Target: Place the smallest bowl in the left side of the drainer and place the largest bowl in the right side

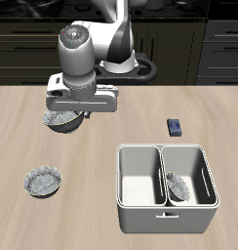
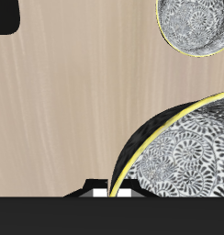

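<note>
- Nearest the front edge of the table stands the drainer, with the smallest bowl leaning in one compartment.
- One wide bowl sits alone on the wood, well apart from the drainer.
- Farther back, the other wide bowl hangs under the pincer; its yellow rim crosses the lower right of the wrist view.
- The pincer grips it.
- Blue block rests behind the drainer.

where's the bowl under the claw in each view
exterior view: the bowl hangs tilted in the claw, farther back than the other bowl
wrist view: the bowl is the nearer one, beside the claw
shared landmark: the other bowl
</note>
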Motion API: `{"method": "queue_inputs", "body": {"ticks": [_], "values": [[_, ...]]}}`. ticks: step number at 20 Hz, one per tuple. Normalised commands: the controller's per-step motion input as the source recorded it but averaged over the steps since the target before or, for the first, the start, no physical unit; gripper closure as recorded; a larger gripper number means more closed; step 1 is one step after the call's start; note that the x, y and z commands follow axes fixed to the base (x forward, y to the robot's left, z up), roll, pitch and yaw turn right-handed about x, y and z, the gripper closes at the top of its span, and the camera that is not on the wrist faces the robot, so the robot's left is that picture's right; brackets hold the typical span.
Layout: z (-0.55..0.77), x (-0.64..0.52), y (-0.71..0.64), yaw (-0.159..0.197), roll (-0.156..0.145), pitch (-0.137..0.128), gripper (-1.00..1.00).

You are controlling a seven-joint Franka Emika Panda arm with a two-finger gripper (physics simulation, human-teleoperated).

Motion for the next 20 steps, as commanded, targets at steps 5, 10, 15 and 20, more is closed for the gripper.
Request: {"method": "queue_inputs", "body": {"ticks": [5, 10, 15, 20], "values": [[0.38, 0.03, 0.19, -0.04, -0.016, -0.048, 1.0], [0.26, 0.05, 0.13, -0.014, 0.006, -0.056, 1.0], [0.23, -0.03, 0.22, 0.014, 0.005, -0.038, 1.0], [0.16, -0.01, 0.12, 0.002, -0.004, -0.019, 1.0]]}}
